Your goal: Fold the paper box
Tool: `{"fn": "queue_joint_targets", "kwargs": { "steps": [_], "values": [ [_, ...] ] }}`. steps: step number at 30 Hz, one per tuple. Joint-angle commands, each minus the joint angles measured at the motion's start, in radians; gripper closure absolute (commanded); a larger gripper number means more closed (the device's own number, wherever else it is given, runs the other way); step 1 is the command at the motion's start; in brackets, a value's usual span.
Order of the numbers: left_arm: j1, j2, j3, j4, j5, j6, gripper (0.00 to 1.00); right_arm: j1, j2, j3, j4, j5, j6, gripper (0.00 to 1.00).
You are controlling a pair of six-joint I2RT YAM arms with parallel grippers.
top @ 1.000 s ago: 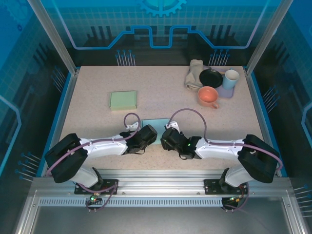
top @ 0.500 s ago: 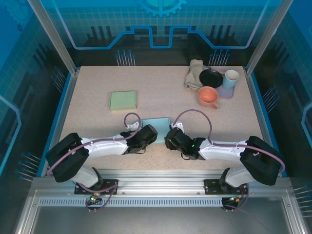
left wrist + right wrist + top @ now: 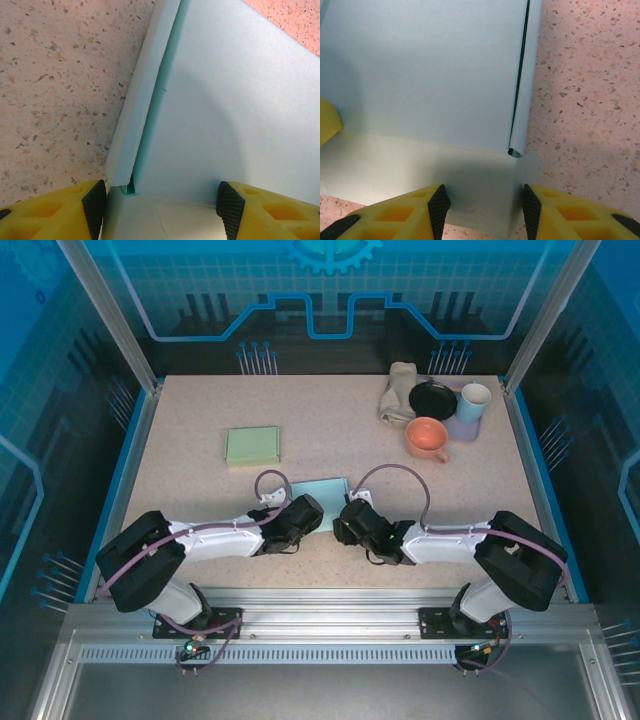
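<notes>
From above, the paper box (image 3: 322, 492) lies flat and pale blue on the speckled table (image 3: 200, 410), toward 6 o'clock of its middle. The left gripper (image 3: 310, 512) is at its 7 o'clock corner and the right gripper (image 3: 343, 518) at its 5 o'clock corner. A green pad (image 3: 252, 446) sits well apart at 10 o'clock of the box, and an orange mug (image 3: 428, 437) well apart at 2 o'clock. In the left wrist view the left gripper (image 3: 161, 210) stands spread. Its black pads (image 3: 94, 207) flank the near panel of the box (image 3: 225, 100) and pinch nothing that I can see. A narrow side flap (image 3: 135, 120) is already turned up along the crease running from 6 toward 12 o'clock. In the right wrist view the right gripper (image 3: 482, 210) is also apart, though less widely, straddling the near corner of the box (image 3: 420, 65). Just past its pads (image 3: 439, 205), a rolled side flap (image 3: 525, 90) rises at 1 o'clock. The sheet looks light, thin and smooth, so it will likely slide on the table and crumple if squeezed hard. The best hold is probably on the flap edges close to the creases, with one arm pinning the base while the other lifts.
</notes>
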Motion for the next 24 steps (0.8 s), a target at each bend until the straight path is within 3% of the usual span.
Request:
{"fn": "queue_joint_targets", "kwargs": {
  "steps": [1,15,24],
  "values": [
    [0.008,0.053,-0.018,-0.106,0.022,0.020,0.36,-0.002,0.016,-0.006,0.035,-0.050,0.018,0.56],
    [0.009,0.051,-0.013,-0.112,0.021,0.029,0.36,0.007,-0.092,-0.023,0.012,-0.089,0.023,0.56],
    [0.009,0.066,-0.005,-0.109,0.023,0.031,0.36,0.006,-0.040,-0.011,0.010,-0.076,0.005,0.56]
  ]
}}
